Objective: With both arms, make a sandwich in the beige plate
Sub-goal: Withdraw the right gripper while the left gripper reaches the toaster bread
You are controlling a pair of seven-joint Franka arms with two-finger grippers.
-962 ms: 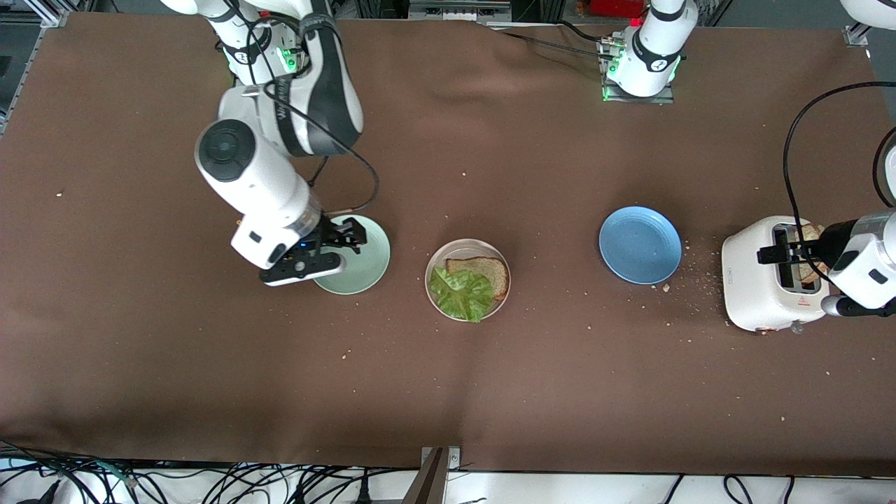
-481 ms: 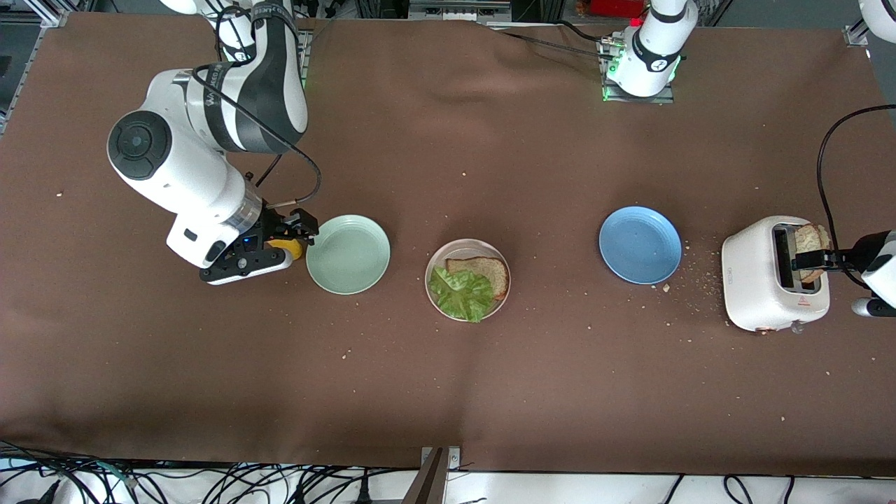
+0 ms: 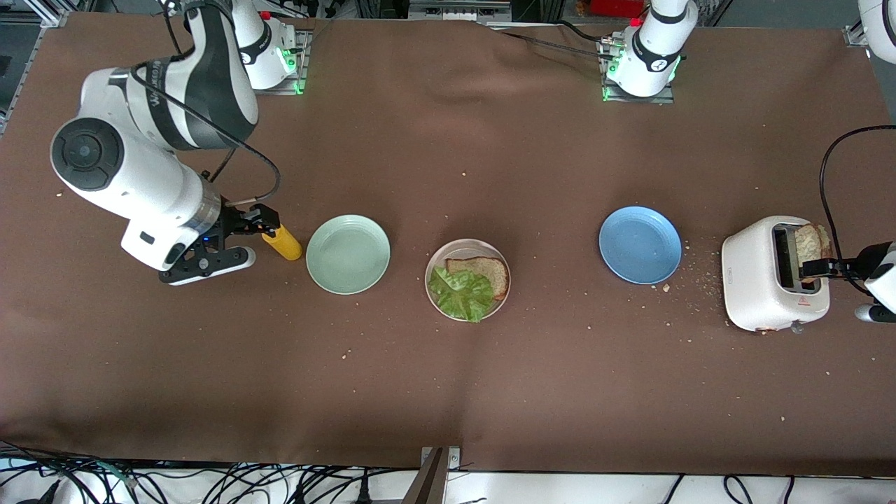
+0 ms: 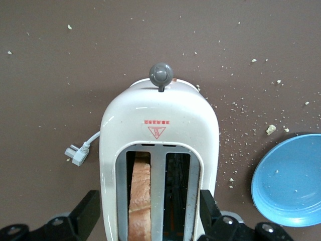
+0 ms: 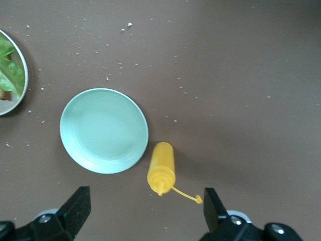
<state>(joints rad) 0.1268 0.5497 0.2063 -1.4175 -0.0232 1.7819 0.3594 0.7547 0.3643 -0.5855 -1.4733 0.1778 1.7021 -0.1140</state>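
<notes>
The beige plate sits mid-table with one bread slice on it and a lettuce leaf lying over that slice. A second bread slice stands up out of a slot of the white toaster; the left wrist view shows the same bread slice edge-on. My left gripper hangs open over the toaster, one finger on each side, gripping nothing. My right gripper is open and empty, over the table by a yellow bottle.
The yellow squeeze bottle lies on its side beside a mint green plate. A blue plate sits between the beige plate and the toaster. Crumbs lie scattered around the toaster.
My right arm swung off the mint green plate toward its own end of the table, uncovering the yellow bottle. My left gripper drew back across the toaster toward the table's end.
</notes>
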